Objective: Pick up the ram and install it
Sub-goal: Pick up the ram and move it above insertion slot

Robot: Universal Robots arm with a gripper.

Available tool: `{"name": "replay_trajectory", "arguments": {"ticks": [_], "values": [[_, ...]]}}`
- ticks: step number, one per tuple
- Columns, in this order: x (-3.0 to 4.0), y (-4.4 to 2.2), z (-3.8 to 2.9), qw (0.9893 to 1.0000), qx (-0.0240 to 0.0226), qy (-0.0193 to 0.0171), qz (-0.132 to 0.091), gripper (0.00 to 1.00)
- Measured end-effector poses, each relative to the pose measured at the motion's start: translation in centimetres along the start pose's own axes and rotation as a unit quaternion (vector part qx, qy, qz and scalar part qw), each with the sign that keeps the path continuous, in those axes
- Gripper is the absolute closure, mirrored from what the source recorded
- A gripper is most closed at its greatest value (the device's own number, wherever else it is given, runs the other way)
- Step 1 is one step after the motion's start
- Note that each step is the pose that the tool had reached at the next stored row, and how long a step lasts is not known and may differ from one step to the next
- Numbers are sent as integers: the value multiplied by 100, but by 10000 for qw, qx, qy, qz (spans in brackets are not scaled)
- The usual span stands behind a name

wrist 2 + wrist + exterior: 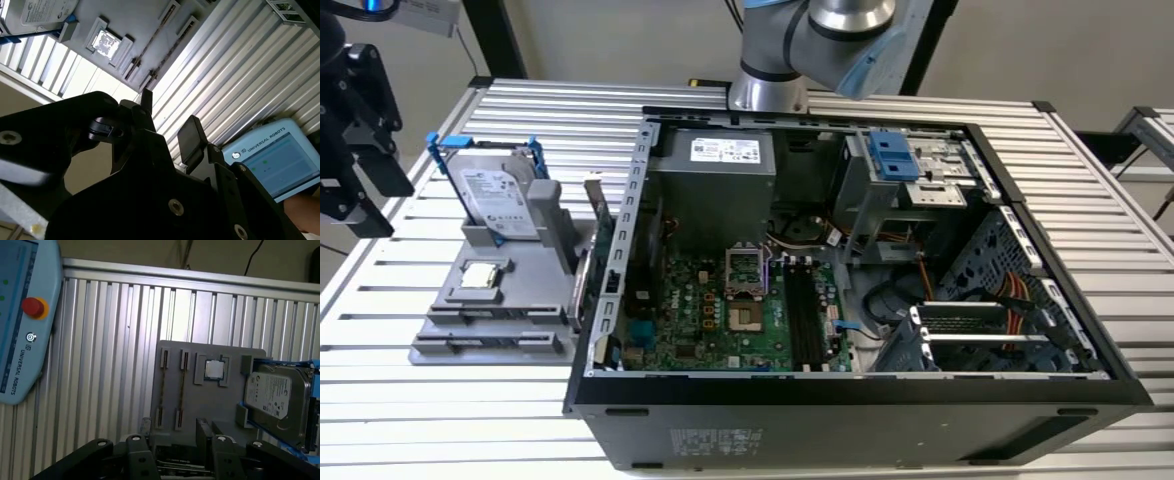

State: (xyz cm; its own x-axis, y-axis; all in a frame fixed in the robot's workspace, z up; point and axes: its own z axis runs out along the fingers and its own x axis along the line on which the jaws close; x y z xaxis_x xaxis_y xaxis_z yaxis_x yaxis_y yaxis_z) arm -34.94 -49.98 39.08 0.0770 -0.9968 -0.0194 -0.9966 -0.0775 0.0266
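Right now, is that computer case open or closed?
Open. The computer case has no cover on its upper side, so the green motherboard inside lies in plain sight.

The arm (pixel 767 62) rises from a silver base column (pixel 765 92) at the far side of the exterior view. A grey-blue capped joint (pixel 861 30) sits just above the column, and the arm runs out past the top edge. In the second wrist view the black gripper (pixel 167 112) reaches forward from a dark, bolted body, and its two fingers (pixel 190 136) are spread apart with light showing through the gap. In the first wrist view the gripper (pixel 174 435) shows the same spread.
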Motion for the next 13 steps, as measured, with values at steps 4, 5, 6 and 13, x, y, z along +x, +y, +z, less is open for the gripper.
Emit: {"name": "replay_trajectory", "arguments": {"ticks": [4, 5, 6, 13], "values": [[0, -1, 17, 9999, 3, -4, 165, 0], [0, -1, 23, 9998, 4, -5, 203, 0], [0, -1, 28, 9997, 5, -6, 231, 0], [0, -2, 90, 9996, 14, -8, 296, 0]]}}
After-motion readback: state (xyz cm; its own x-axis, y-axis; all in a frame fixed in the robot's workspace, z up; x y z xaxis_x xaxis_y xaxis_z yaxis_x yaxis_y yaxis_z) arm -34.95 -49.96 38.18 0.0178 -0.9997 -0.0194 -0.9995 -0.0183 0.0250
